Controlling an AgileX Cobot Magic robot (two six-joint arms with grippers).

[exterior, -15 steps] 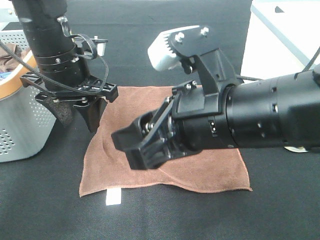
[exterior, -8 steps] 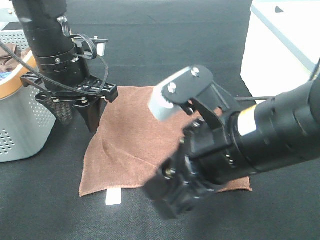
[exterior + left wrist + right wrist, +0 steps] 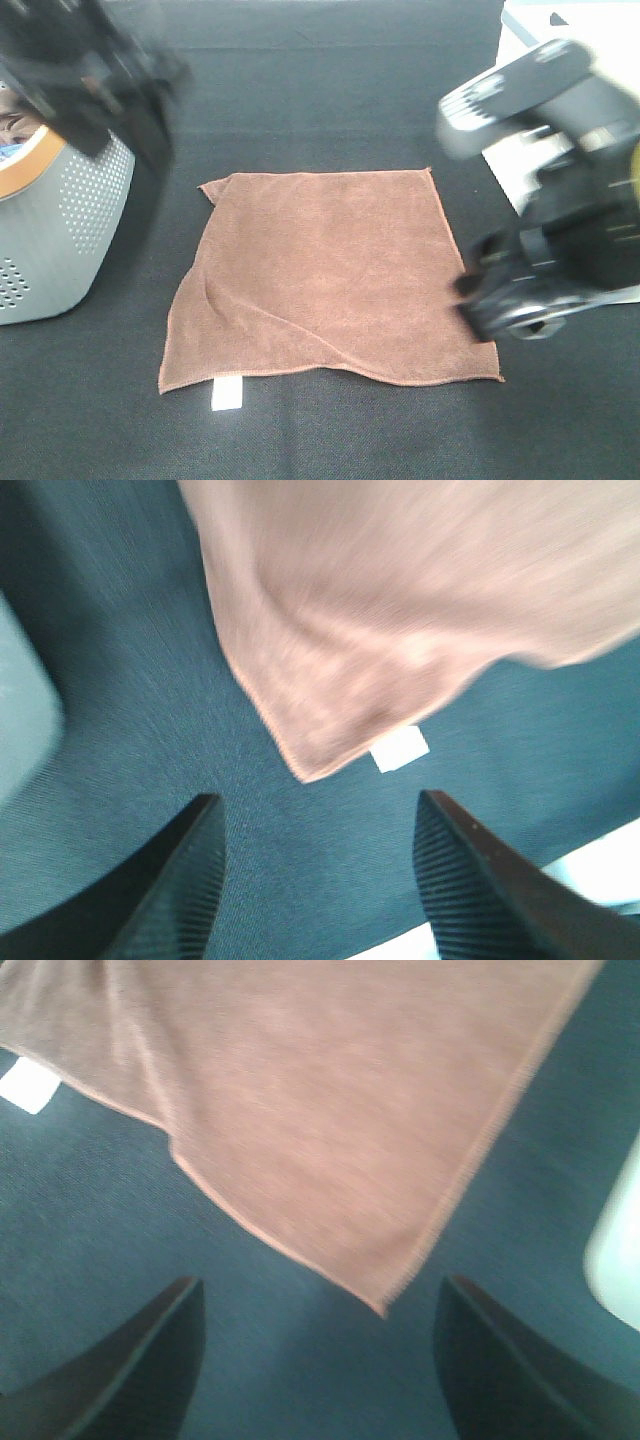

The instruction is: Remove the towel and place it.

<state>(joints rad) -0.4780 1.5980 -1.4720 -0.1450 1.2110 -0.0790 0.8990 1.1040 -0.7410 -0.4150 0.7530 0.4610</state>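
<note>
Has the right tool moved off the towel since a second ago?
Yes. The right tool has swung right and now sits blurred at the brown towel's right edge instead of over its middle. The towel itself has stayed flat.

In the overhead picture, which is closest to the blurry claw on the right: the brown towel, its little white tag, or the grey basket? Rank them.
From the right gripper:
1. Brown towel, its right edge just beside the gripper.
2. White tag, at the towel's front-left corner.
3. Grey basket, far left edge of the table.

Black table (image 3: 330, 90) w/ brown towel (image 3: 320, 270) flat; grey perforated basket (image 3: 50, 240) at left edge.
</note>
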